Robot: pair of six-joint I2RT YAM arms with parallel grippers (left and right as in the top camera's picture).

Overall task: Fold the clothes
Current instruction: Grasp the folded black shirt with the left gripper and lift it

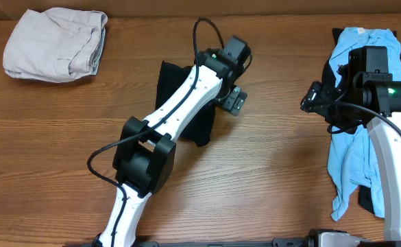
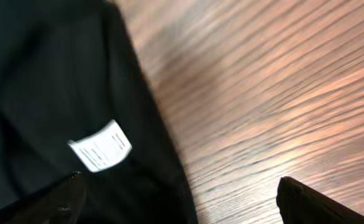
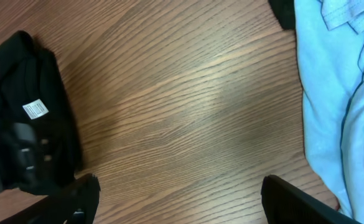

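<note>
Presently the black garment (image 1: 201, 130) is seen lying in a narrow, rumpled strip on the table (image 1: 275, 178), largely hidden beneath the left arm (image 1: 179, 101). The left tool (image 2: 182, 202) is held wide apart above the garment's right edge, just beside its white label (image 2: 101, 147), and nothing is gripped. The right tool (image 3: 182, 198) is likewise spread wide and empty over bare wood to the right of the black garment, with the light blue shirt (image 3: 340, 106) heaped farther right and the beige garment (image 1: 55, 44) well apart to its left. For a clean fold, it is judged that the edge should be pinched through every layer, carried low across, and laid so that edges meet, while the opposite side is pinned.
</note>
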